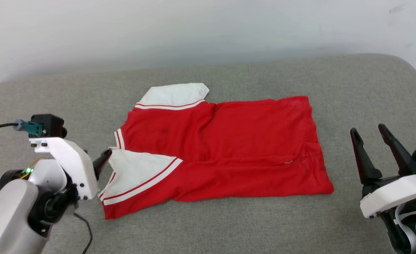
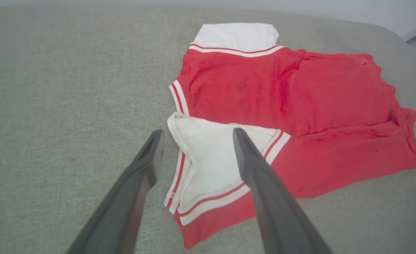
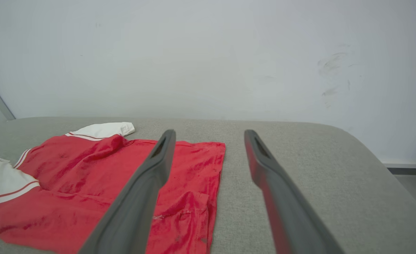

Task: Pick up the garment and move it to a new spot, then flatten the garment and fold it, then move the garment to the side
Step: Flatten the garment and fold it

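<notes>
Shirt (image 1: 229, 141) folded; left gripper (image 2: 195, 134) at its 9 o'clock edge, wrist hiding fingers overhead, fingers apart; right gripper (image 1: 367, 129) spread, clear at 3 o'clock.

**One shirt, two sleeves, two grippers**

There is one bright red jersey-knit shirt (image 1: 229, 148) on one grey fabric-covered table (image 1: 229, 229). The shirt shows two white sleeves with red-and-white striped trim, a far-left sleeve (image 1: 174, 94) and a near-left sleeve (image 1: 137, 173). Two grippers are in view, the left gripper (image 2: 197, 133) and the right gripper (image 1: 368, 128). Each has two long dark fingers (image 3: 141, 197), four in all. One teal plug (image 1: 34, 128) sits on the left arm, and one pale wall (image 1: 208, 28) stands behind.
</notes>
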`<state>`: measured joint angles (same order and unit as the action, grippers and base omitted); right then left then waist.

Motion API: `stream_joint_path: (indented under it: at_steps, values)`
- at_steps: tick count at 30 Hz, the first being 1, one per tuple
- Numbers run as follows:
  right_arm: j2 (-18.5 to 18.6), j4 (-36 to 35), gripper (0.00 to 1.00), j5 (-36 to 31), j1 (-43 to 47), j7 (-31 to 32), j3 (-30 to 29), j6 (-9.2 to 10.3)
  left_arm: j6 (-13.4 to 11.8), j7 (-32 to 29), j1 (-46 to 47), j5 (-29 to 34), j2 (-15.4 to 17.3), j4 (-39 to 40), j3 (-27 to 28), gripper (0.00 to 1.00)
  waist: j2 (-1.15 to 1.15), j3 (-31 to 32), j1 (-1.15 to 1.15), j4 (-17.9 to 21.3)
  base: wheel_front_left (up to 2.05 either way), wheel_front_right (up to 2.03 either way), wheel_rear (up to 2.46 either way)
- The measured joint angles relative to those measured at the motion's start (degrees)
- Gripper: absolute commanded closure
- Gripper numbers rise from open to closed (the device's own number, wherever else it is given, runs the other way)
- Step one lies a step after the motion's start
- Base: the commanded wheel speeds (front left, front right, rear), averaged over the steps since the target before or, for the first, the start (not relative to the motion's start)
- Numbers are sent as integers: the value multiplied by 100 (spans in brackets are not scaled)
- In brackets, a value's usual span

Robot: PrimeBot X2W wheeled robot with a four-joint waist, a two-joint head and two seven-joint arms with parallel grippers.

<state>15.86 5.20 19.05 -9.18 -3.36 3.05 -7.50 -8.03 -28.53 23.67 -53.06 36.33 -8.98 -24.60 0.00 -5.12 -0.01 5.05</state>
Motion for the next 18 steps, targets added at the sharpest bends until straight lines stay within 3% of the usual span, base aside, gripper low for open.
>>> stream_joint_path:
  at_steps: [7,15,16,18]
  values:
    - [-270,-702,0,-199,98,249,-156,0,-360,-1173,-172,-380,290,219,-125,0,0,-428,0,149,0,0,0]
    - [-352,-864,0,-208,-7,277,-110,0,-463,-1525,-234,-578,240,-231,-203,2,0,-920,0,256,0,0,0]
    - [-352,-862,0,-207,-22,272,-96,0,-455,-1536,-223,-604,198,-275,-207,52,0,-951,0,266,0,0,0]
    - [-341,-859,0,-205,-30,275,-94,0,-392,-1525,-204,-688,116,-368,-179,100,0,-972,0,270,0,0,0]
